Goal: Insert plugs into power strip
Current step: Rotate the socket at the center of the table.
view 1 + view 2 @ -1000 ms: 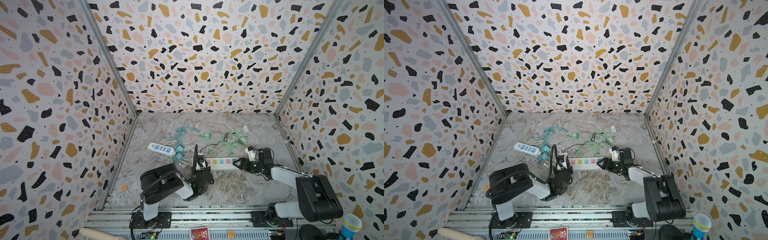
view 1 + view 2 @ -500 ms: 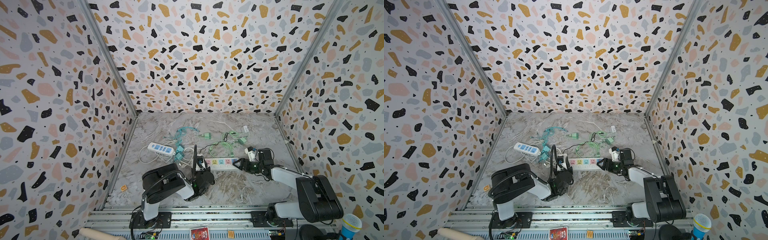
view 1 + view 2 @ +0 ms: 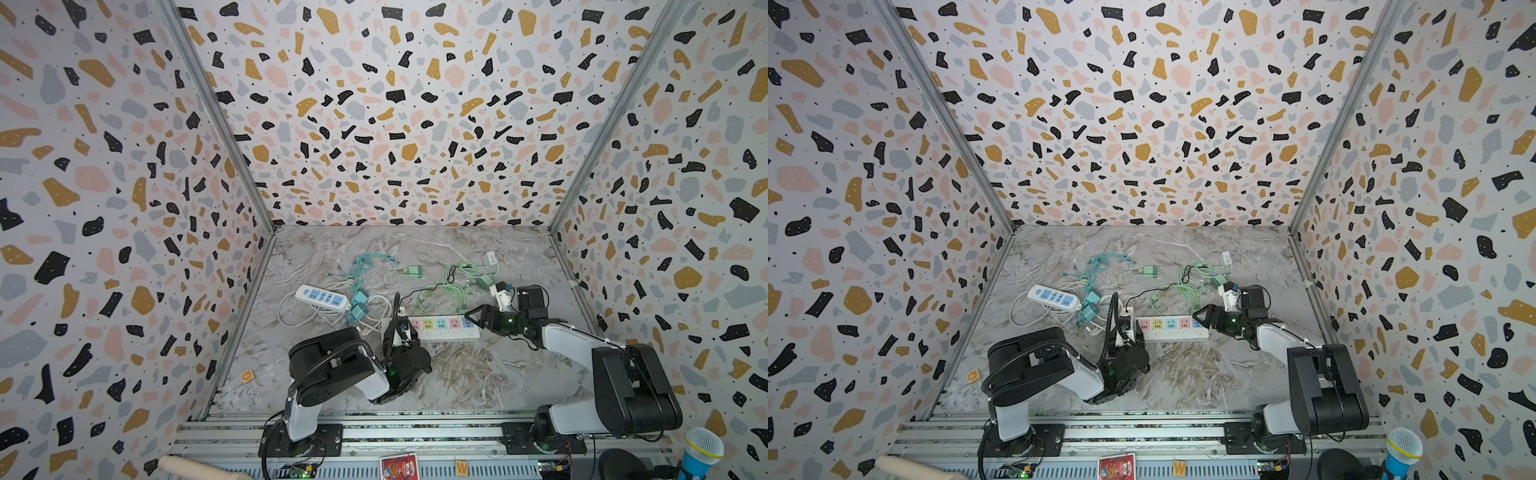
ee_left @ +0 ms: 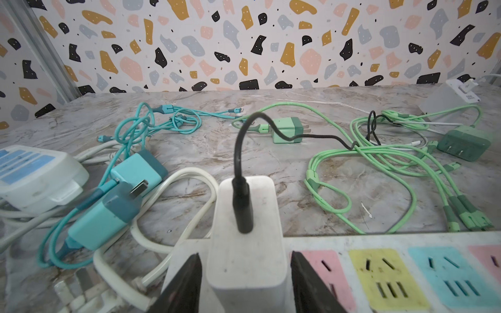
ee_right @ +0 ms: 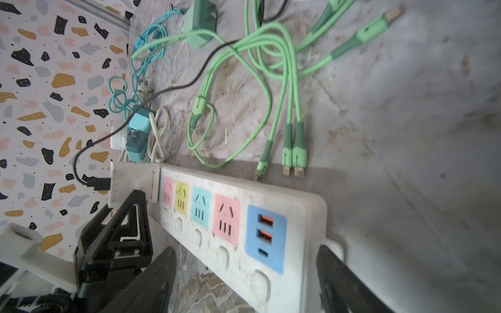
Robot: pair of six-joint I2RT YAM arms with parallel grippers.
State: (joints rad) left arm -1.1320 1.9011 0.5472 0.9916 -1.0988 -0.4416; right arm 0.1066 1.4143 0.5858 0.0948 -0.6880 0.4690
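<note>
Top views both show the marble table (image 3: 478, 382). Starting at its left, I see a spare blue-faced strip (image 3: 322, 298) lying unused, with two teal plugs (image 3: 359, 300) loose just beside it in a tangle of white and teal cable. Next comes the left gripper (image 4: 245, 258), low at the left end of the pastel power strip (image 3: 444, 336). In the left wrist view its jaws stand a little clear of either side of a white plug (image 4: 257, 244), open rather than pinching. That plug, with a black cable (image 4: 238, 162) coming out of its top, stands upright and looks fully seated in the end socket, so I'd call one insertion done. Moving right along the strip, the pink, yellow, teal and pink sockets are all empty. Behind them lie a mint plug (image 3: 413, 272) on its side, a heap of green cables (image 3: 449, 291), a dark green plug (image 3: 482, 282) and, further back, a small white charger (image 3: 491, 258), none of them near a socket. At the right end, the right gripper (image 5: 246, 252) straddles the strip's USB end with its jaws spread wide. The right wrist view shows marble between one finger (image 5: 154, 276) and the strip, so it is open, perhaps steadying, not clamped. By my reckoning most of the job remains: five plugs loose, four sockets waiting.
</note>
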